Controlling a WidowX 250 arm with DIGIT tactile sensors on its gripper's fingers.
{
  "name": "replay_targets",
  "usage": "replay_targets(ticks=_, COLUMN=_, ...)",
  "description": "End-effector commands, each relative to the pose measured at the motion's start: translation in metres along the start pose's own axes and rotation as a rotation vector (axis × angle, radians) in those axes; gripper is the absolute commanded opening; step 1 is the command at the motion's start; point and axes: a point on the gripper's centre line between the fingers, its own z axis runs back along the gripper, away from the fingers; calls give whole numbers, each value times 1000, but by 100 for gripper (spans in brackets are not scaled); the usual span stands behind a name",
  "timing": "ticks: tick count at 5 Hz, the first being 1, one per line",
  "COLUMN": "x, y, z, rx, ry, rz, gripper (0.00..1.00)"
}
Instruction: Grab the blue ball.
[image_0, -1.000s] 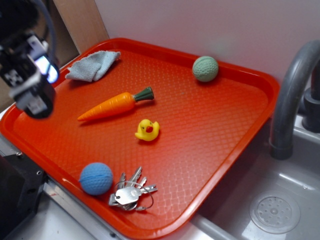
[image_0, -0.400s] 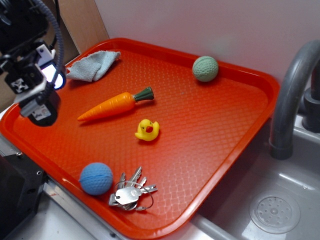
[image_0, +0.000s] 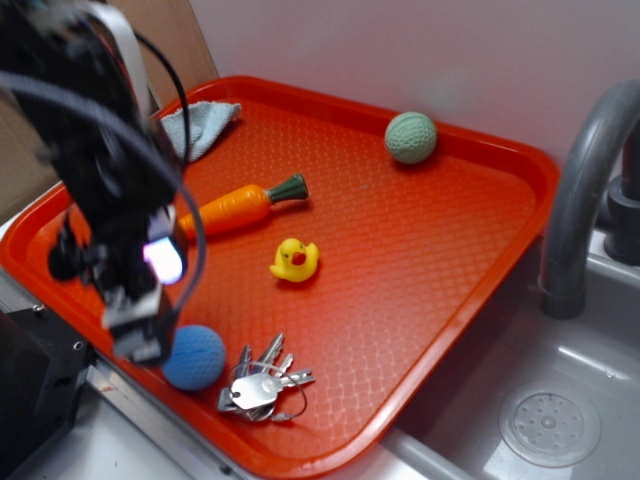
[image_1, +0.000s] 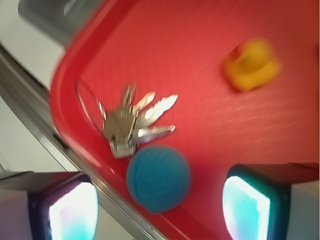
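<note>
1. The gripper (image_1: 160, 200) hangs with its jaws wide apart over the near corner of the red tray (image_0: 470, 260).
2. A bunch of keys (image_1: 131, 121) lies touching the blue ball (image_1: 158, 179); a yellow duck (image_1: 251, 64) sits farther in.
3. The ball is matte blue, between the fingers (image_1: 255, 197), unheld.

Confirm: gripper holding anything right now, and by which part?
Nothing held. In the wrist view the gripper is open, its fingers apart on either side of the blue ball, which lies on the red tray beside the keys.
</note>
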Motion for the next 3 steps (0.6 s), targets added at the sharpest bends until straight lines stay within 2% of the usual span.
replay_targets(ticks=1, x=-9, y=-23, z=-33, rx=-43, ry=53, rz=-58, gripper=100)
replay_targets(ticks=2, x=-5, y=-22, z=-42, rx=-8, ry=33, rz=-20, gripper=80)
replay_targets(ticks=3, x=-3, y=-17, z=-37, rx=-2, ry=8, rz=7, gripper=0)
